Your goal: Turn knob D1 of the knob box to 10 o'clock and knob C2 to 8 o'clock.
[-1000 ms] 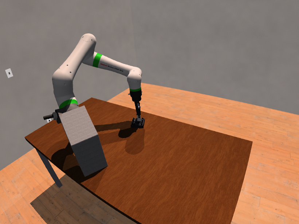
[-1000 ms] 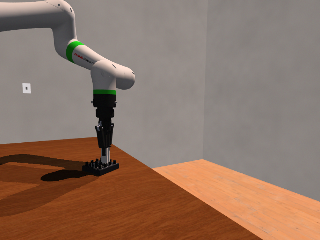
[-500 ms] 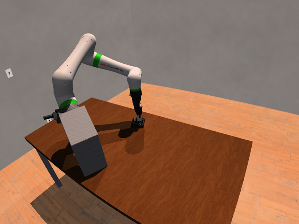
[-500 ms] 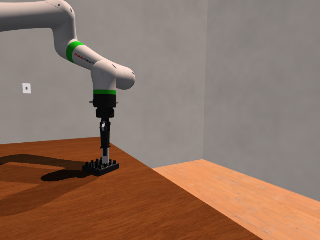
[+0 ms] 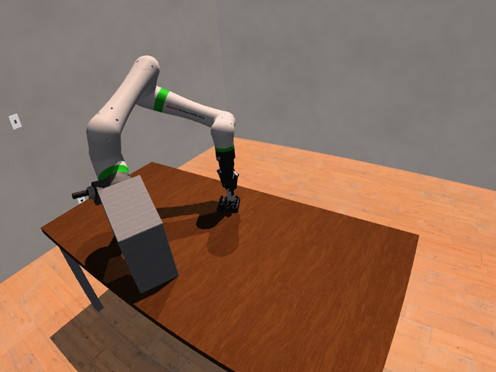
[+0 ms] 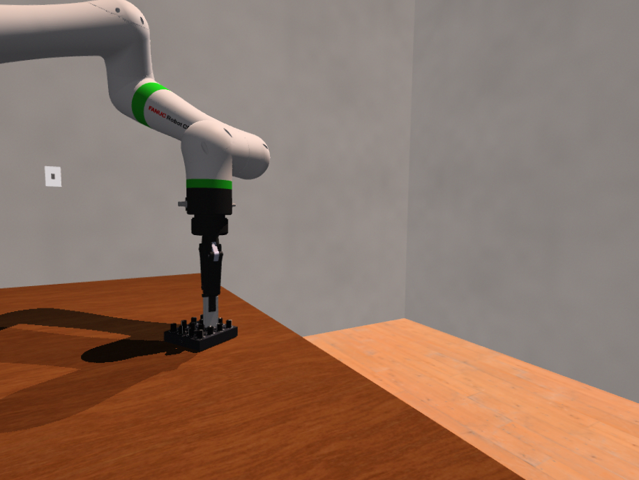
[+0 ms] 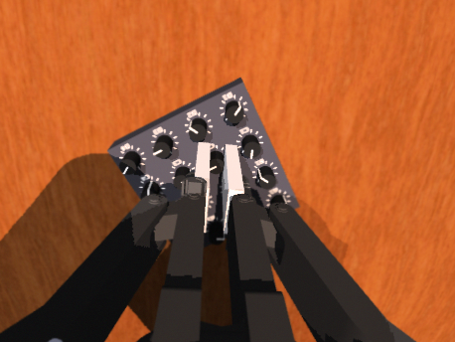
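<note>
Wrist view: end effector (image 7: 216,171) clamps knob (image 7: 217,161); elsewhere hidden.

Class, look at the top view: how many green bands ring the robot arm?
3: the base band, lowest on the arm; the elbow band, on the forearm; the wrist band, just above the claw. None appears hidden.

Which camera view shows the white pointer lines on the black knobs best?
The wrist view: the dark square knob box fills the middle, with the lines readable, though the tool covers some knobs. The top view and exterior view show only a tiny dark block.
</note>
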`<state>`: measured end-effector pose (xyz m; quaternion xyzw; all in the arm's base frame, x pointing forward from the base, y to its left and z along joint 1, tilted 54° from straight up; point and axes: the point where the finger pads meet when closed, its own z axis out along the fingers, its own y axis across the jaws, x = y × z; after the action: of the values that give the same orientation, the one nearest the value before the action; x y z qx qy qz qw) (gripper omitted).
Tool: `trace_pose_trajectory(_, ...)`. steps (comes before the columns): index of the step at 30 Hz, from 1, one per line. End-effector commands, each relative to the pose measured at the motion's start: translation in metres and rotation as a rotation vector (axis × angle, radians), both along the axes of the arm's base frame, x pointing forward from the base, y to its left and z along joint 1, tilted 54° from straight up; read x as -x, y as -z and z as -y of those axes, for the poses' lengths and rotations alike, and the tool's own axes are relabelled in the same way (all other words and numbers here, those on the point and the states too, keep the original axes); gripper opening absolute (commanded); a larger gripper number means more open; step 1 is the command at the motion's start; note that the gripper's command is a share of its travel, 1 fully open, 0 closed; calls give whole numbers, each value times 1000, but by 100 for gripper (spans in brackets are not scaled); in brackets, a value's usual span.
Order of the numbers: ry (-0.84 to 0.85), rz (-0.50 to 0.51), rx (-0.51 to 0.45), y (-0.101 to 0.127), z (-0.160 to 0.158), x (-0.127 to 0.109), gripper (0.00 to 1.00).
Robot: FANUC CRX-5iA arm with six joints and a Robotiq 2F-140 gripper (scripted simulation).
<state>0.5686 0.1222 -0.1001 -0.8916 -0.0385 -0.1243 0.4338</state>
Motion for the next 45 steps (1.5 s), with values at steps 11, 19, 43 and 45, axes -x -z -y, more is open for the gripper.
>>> trace_pose_trajectory(11, -163, 220, 51, 0, 0, 0, 5)
trace_pose_trajectory(19, -248, 333, 78, 0, 0, 0, 5)
trace_pose_trajectory(43, -349, 467, 110, 0, 0, 0, 5)
trace_pose_trajectory(45, -350, 468, 111, 0, 0, 0, 5)
